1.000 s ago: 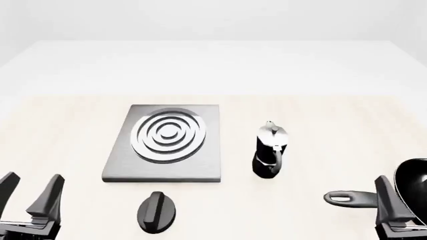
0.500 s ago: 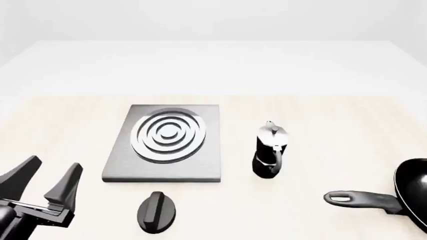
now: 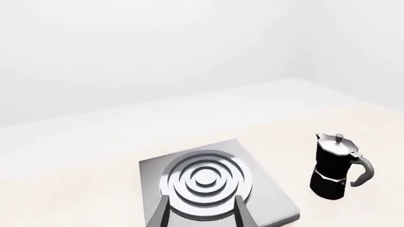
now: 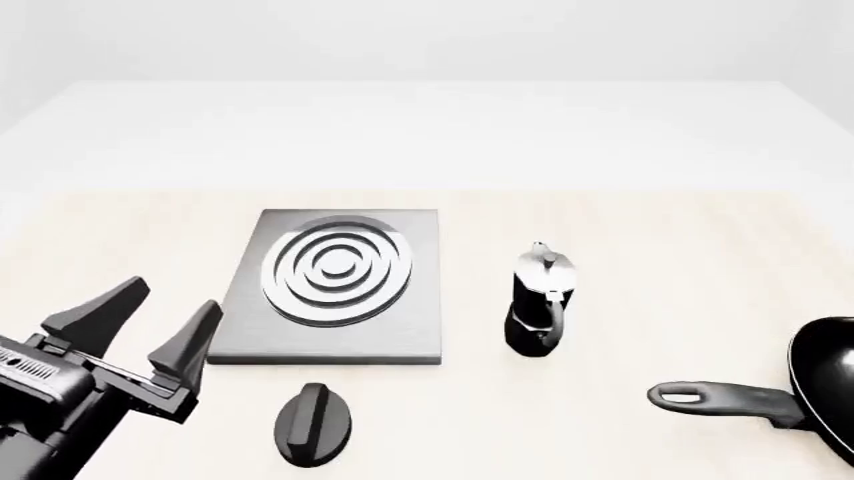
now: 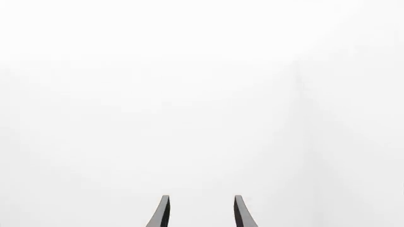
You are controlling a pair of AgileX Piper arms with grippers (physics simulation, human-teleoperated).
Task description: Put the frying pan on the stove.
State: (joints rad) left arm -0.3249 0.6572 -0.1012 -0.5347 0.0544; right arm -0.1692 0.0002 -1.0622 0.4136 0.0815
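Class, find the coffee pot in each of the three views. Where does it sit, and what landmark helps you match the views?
Front view: coffee pot stands right of the stove.
Left wrist view: coffee pot at the picture's right, beside the stove.
Right wrist view: not in it, only fingers against white.
Shared landmark: the stove's ringed burner.

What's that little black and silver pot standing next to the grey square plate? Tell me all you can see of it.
It looks like a moka pot, a stovetop coffee maker: glossy black faceted body with a narrow waist, silver lid with a small knob on top, and a curved handle on one side. It stands upright on the pale table, right of the stove and apart from it. Nothing touches it.
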